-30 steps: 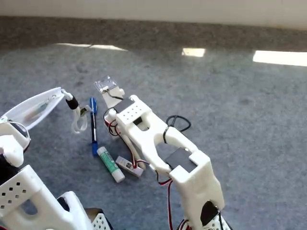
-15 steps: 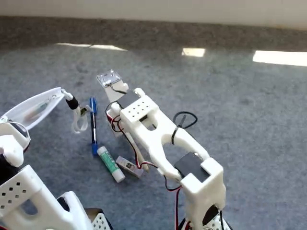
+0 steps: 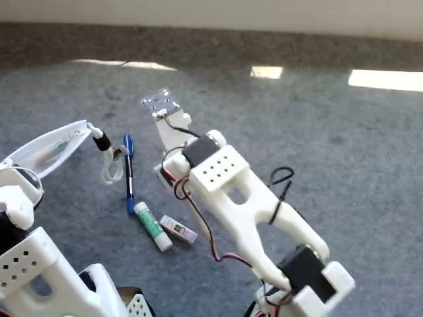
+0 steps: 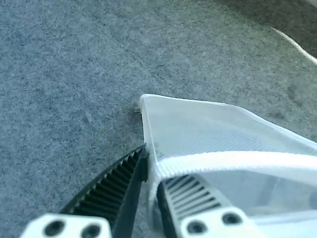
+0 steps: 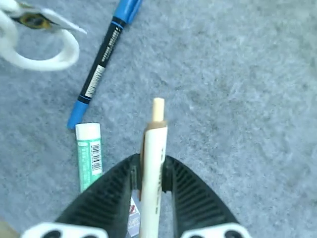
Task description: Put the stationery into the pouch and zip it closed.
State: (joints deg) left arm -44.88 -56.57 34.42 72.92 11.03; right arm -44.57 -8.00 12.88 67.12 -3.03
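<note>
Grey carpet point(image 3: 317, 132) lay below. My left tool point(image 4: 148, 158) pinched the pouch point(image 4: 213, 134) rim, I judged to hold it open; my right tool point(image 5: 151, 161) clamped a pen point(image 5: 154, 134) for loading.

- The blue marker point(image 5: 101, 59) has a white label with dark print along its barrel, but I cannot make out the words.
- The green glue stick point(image 5: 89, 153) carries a barcode and small lettering, too fine for me to read.
- The small white item point(image 3: 178, 229) beside it perhaps bears a printed label. Nothing on it is legible.
</note>
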